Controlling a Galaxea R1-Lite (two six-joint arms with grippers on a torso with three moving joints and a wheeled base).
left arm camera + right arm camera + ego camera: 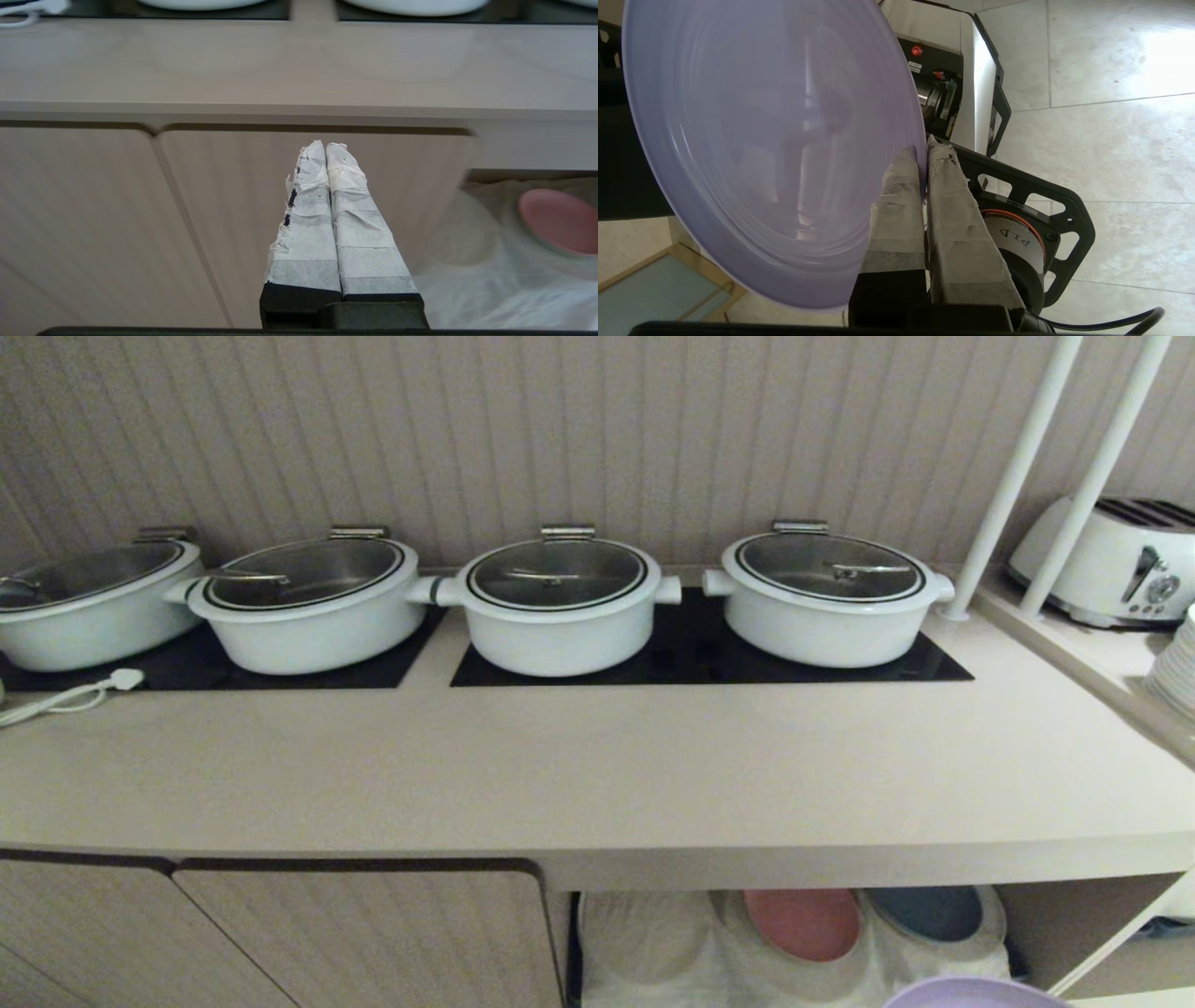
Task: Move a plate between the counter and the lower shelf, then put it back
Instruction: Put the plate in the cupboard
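Note:
My right gripper (923, 151) is shut on the rim of the lilac plate (770, 140), which hangs in the air with the robot's base and the tiled floor behind it. In the head view only an arc of the plate (971, 993) shows at the bottom edge, in front of the lower shelf (1064, 919) and below the counter (597, 775). The shelf's white cloth (644, 943) has round humps. My left gripper (325, 145) is shut on nothing, parked before a cabinet door under the counter's front edge (299, 112).
Several white lidded pots (558, 602) stand on black cooktop panels (934, 667) at the back of the counter. A pink plate (803, 922) and a blue plate (929, 910) lie on the shelf's humps. A toaster (1111, 560), stacked white plates (1178, 672) and two white poles (1018, 467) are at the right.

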